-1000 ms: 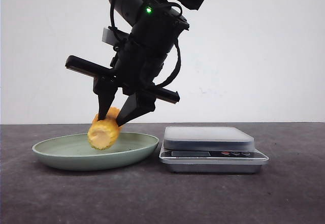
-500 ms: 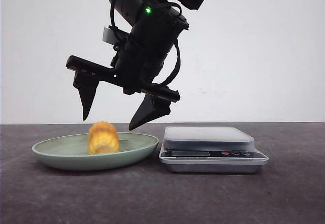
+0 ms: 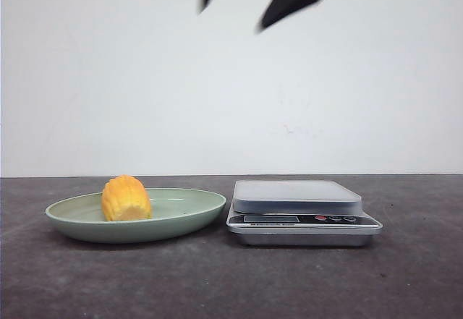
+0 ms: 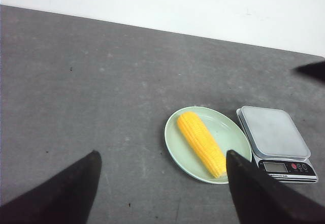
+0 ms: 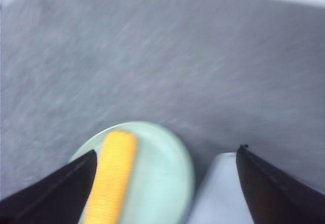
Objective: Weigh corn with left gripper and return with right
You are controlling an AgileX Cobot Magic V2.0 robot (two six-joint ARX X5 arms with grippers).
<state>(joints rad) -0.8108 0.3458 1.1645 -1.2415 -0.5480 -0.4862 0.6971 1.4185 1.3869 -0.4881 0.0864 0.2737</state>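
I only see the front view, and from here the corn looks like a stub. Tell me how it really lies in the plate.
Observer: The left wrist view shows the corn is a long cob. It lies flat and diagonally across the plate, pointing end-on at your camera.
Operator: Report the top of the scale.
Observer: The scale has a bare platform with nothing resting on it. Its display is too small to read.
Operator: Give me the left tool, it is out of my picture.
Observer: The left tool is open, its fingers wide apart and holding nothing. Its camera looks down at the plate from above.
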